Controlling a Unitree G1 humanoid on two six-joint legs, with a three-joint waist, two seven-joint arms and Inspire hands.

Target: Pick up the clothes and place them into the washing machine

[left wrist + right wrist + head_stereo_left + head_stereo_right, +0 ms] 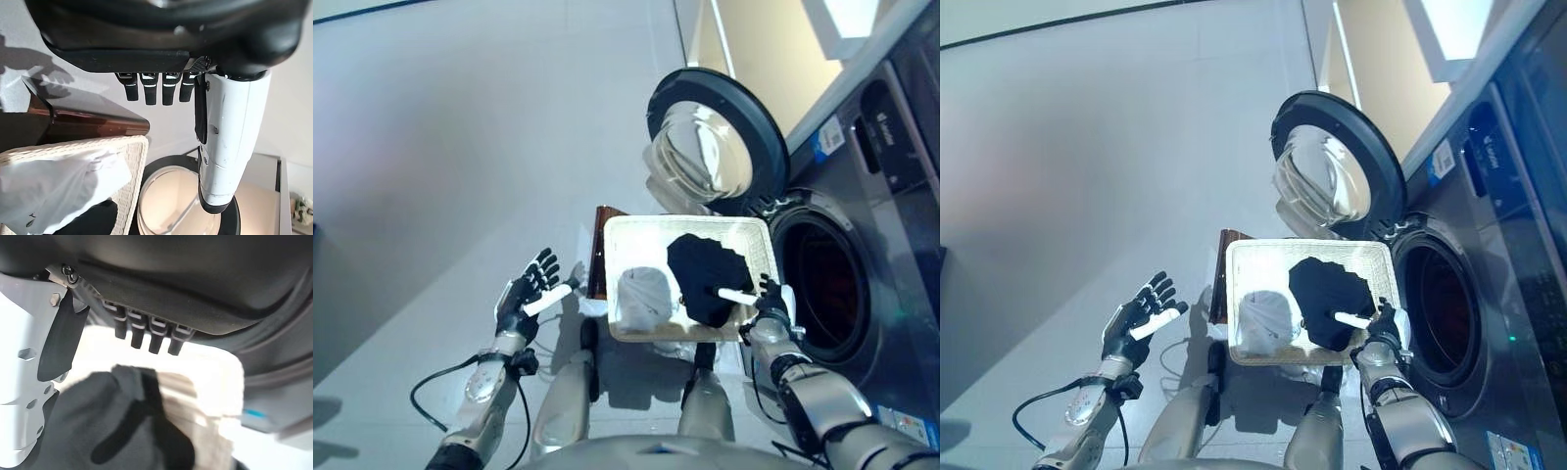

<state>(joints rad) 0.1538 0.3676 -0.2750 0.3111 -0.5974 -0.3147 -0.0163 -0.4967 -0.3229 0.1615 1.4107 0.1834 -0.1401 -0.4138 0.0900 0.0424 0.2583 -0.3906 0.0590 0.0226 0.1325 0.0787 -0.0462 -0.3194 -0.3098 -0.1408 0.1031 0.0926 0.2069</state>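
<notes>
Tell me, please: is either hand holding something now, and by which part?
Nothing is held. The left hand is open over the floor; the right hand is open over the black garment in the basket.

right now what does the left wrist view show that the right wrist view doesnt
Only the left wrist view shows the white garment, the dark brown stand beside the basket, the round washer door and the open left hand. Only the right wrist view shows the open right hand just above the black garment, with the grey washer front beside it. Both show the white wicker basket; the left wrist view catches only a dark edge of the black garment.
</notes>
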